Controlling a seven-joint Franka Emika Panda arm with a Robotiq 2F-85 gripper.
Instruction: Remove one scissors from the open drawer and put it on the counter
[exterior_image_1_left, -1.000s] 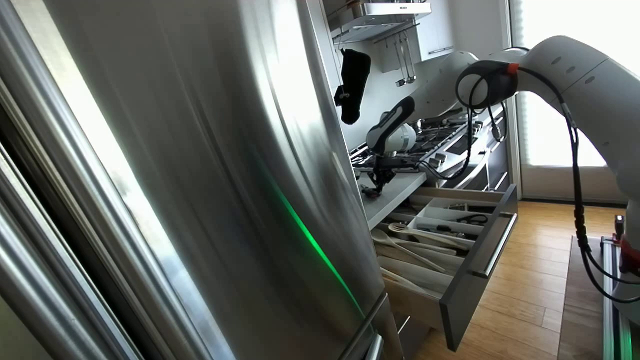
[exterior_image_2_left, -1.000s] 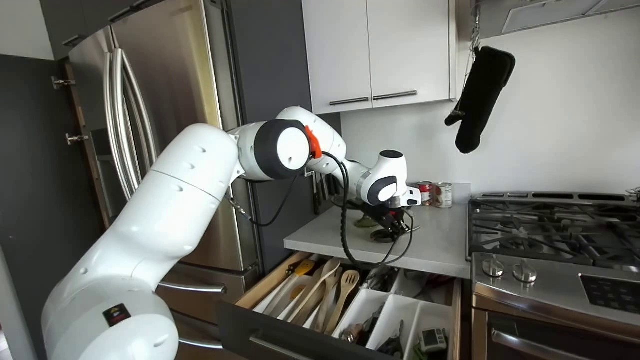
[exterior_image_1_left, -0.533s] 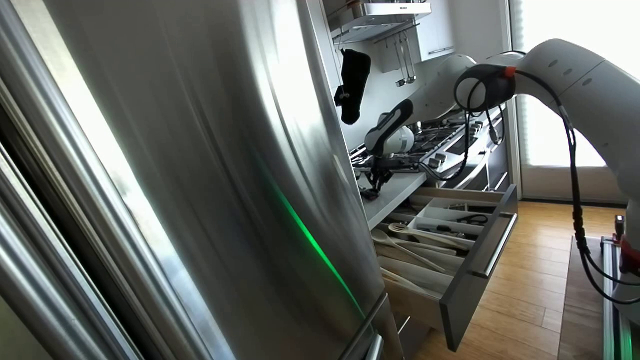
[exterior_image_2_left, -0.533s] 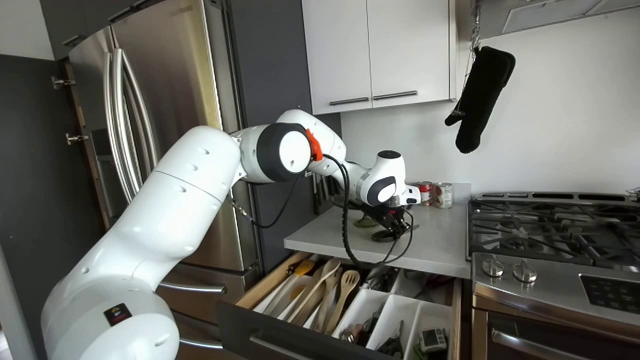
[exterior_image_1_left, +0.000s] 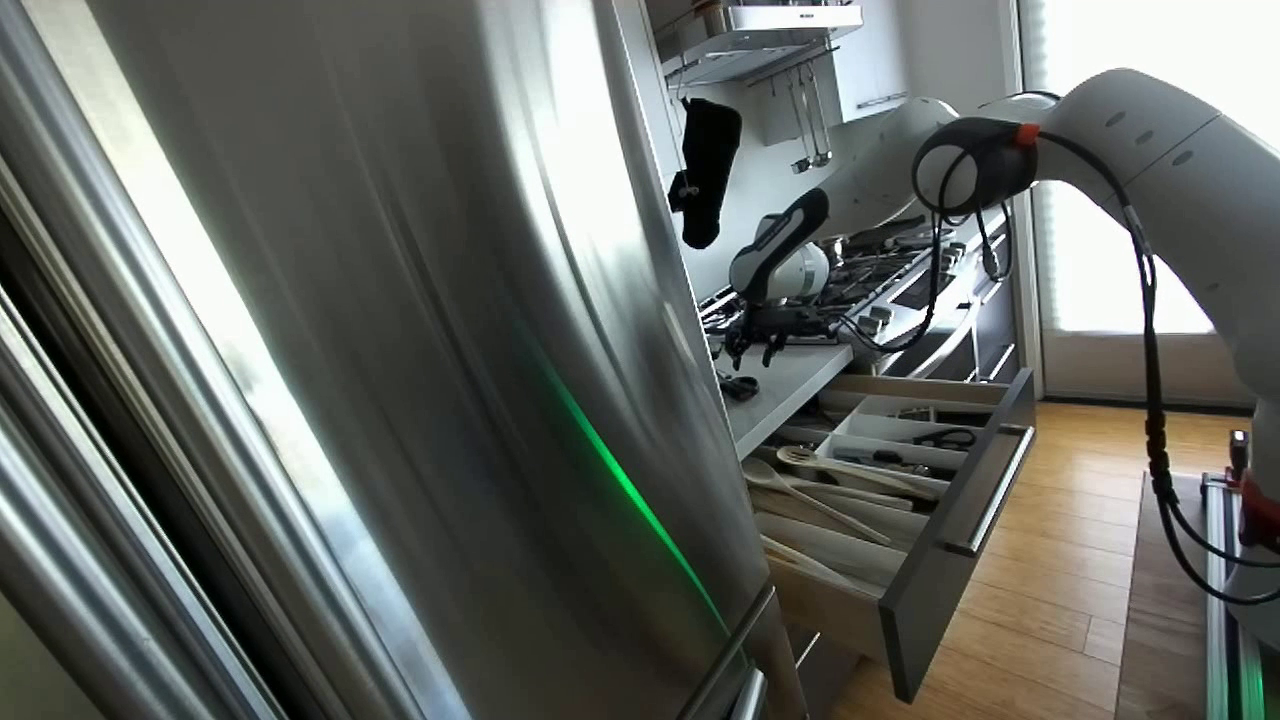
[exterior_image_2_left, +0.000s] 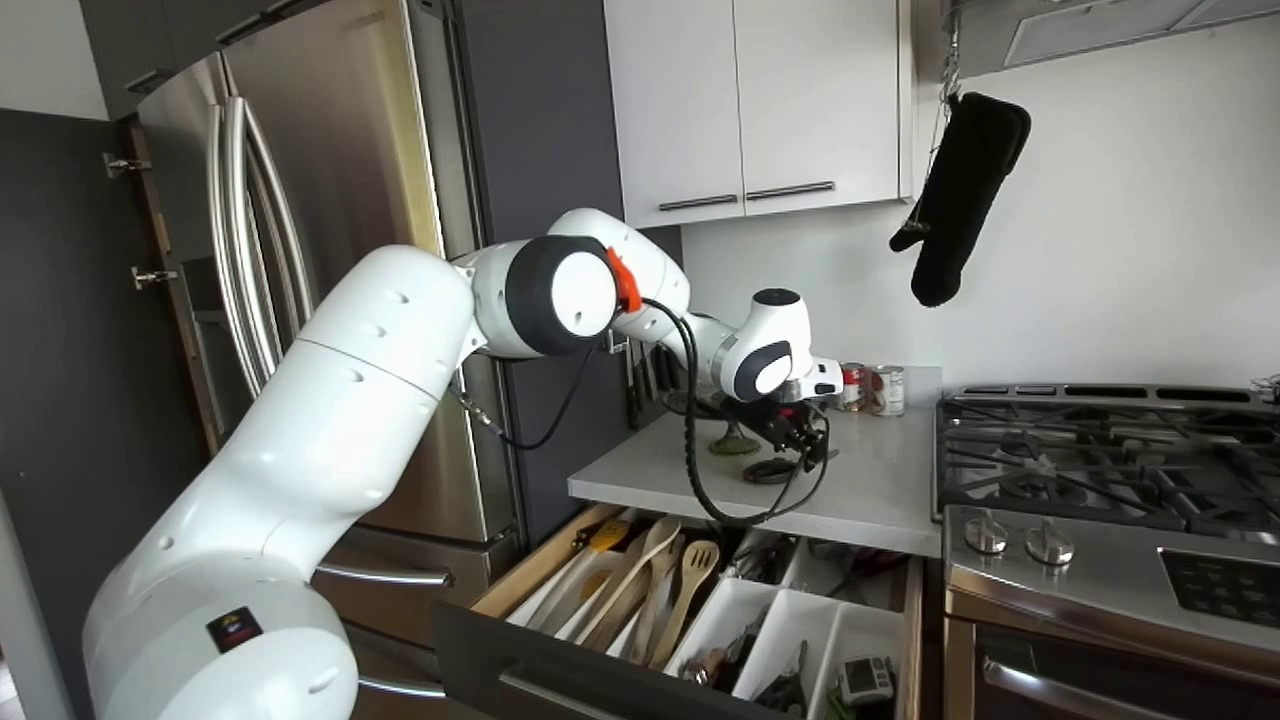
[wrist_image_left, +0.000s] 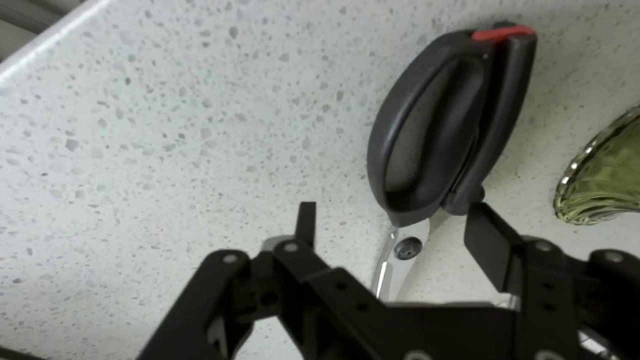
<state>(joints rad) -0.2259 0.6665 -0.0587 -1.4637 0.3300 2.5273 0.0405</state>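
The scissors (wrist_image_left: 425, 130), with dark grey handles, a red clip and steel blades, lie flat on the speckled pale counter (wrist_image_left: 200, 165). In the wrist view my gripper (wrist_image_left: 393, 218) is open above them, its fingers spread on either side of the blade pivot with nothing gripped; the blade ends are hidden behind it. An exterior view shows a gap between the open gripper (exterior_image_1_left: 753, 357) and the scissors (exterior_image_1_left: 740, 387) below. The scissors (exterior_image_2_left: 770, 471) also show beside the gripper in an exterior view. The drawer (exterior_image_1_left: 955, 560) is pulled out, with a dark looped handle (exterior_image_1_left: 945, 438) inside.
A green glass foot (wrist_image_left: 602, 175) stands close to the scissors' handles. Cans (exterior_image_2_left: 886, 390) stand at the counter's back, near the gas hob (exterior_image_2_left: 1040, 480). The steel fridge (exterior_image_1_left: 400, 300) borders the counter. Wooden utensils (exterior_image_2_left: 640, 580) fill part of the drawer; arm cables (exterior_image_2_left: 690, 440) hang over the counter.
My gripper was down at the scissors with its fingers together; it has spread its fingers and risen off them. The scissors stay lying on the counter.
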